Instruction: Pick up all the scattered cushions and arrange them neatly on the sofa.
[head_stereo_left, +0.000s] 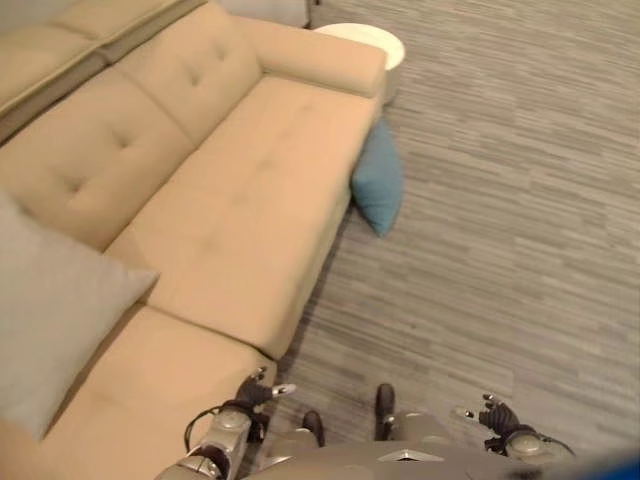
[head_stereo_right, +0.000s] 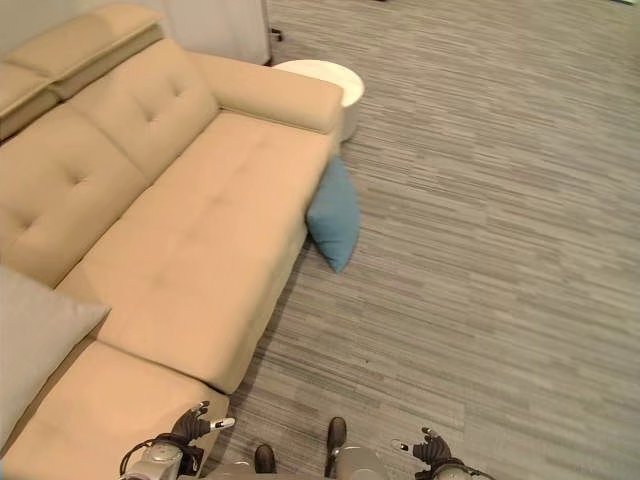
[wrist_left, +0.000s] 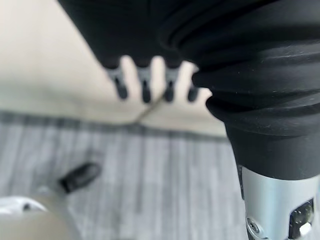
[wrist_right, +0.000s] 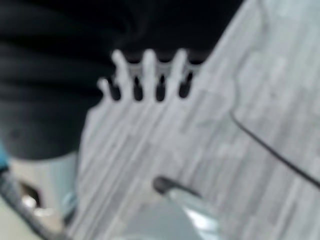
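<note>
- Beige upholstery: the sofa (head_stereo_left: 230, 190) runs from the upper part of the head views down to the lower left, its tufted seat bare along the middle and its armrest (head_stereo_right: 270, 92) closing the far end.
- Blue cushion (head_stereo_left: 379, 180) — stands on edge on the floor (head_stereo_right: 500, 230), leaning against the sofa's front face just below the armrest, one corner pointing down onto the floor.
- Grey cushion (head_stereo_left: 55, 310) — rests on the sofa at the near left end, propped against the backrest, one corner jutting out over the seat.
- White round table (head_stereo_right: 325, 82) — sits on the floor just beyond the armrest, partly hidden by it.
- Grey striped floor covering spreads across the right half of both head views.
- Left hand (head_stereo_left: 262, 390) — hangs low beside the near front corner of the sofa, well apart from both cushions. Its own wrist view shows the fingers (wrist_left: 144, 90) straight, side by side and empty, with the sofa's front edge and the floor beyond them.
- Right hand (head_stereo_left: 492, 412) — hangs low over the bare floor at the lower right, apart from the sofa. Its wrist view shows the fingers (wrist_right: 149, 75) straight and slightly spread, holding nothing, with the striped floor past them.
- Both cushions lie free of either hand.
</note>
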